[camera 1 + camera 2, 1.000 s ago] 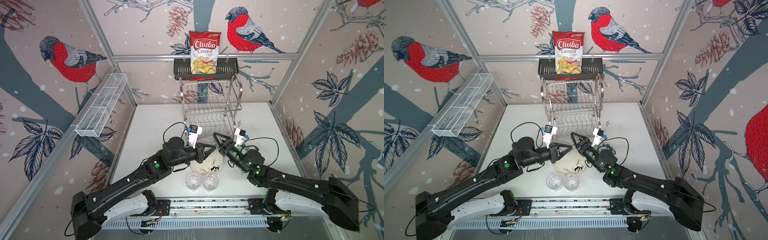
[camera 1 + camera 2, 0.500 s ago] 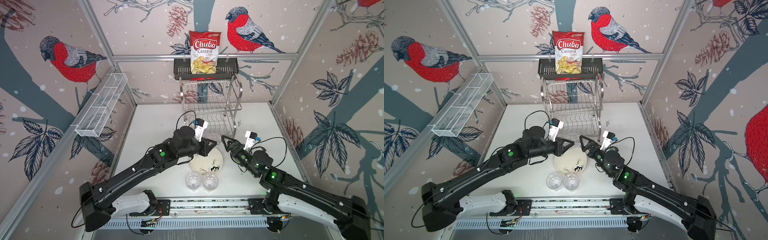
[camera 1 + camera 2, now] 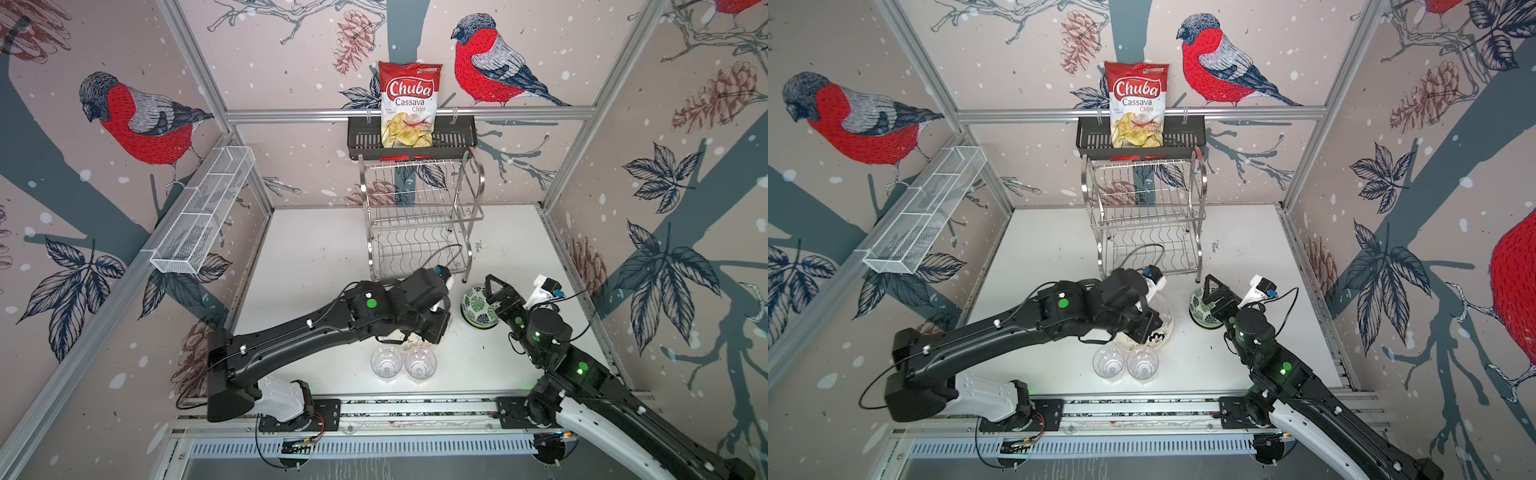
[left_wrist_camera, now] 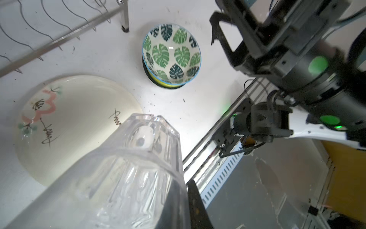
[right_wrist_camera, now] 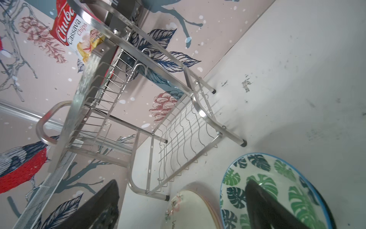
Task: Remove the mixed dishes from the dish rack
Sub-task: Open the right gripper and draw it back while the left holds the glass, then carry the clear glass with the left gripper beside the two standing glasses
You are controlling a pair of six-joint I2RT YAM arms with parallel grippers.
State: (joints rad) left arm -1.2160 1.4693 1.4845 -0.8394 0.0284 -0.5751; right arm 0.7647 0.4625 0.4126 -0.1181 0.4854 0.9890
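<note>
"So, which step are we looking at?"

"Probably the last one. The dish rack (image 3: 419, 220) is standing bare on both tiers in both top views. The left gripper (image 3: 1144, 330) is clamping a clear tumbler (image 4: 128, 168) and is carrying it high over the cream floral plate (image 4: 75, 123), with its base pointing away from the wrist."

"And the rest of the dishes?"

"They are sitting on the table (image 3: 316, 257) in front of the rack. Two tumblers (image 3: 386, 362) are standing side by side, almost touching, near the front rail. The green-leaf bowl (image 4: 172, 55) is resting on a yellow-green rim, just beside the plate."

"Is the right gripper (image 3: 492, 289) doing anything?"

"Its jaws are spread wide and gripping nothing, and it is hovering just over that bowl."

"What is the next move asking for, then?"

"I am thinking the left arm needs to swing clear of the plate. Then it needs to bring the glass down upright on bare table near the pair, and let go only once the base is resting flat."
</note>
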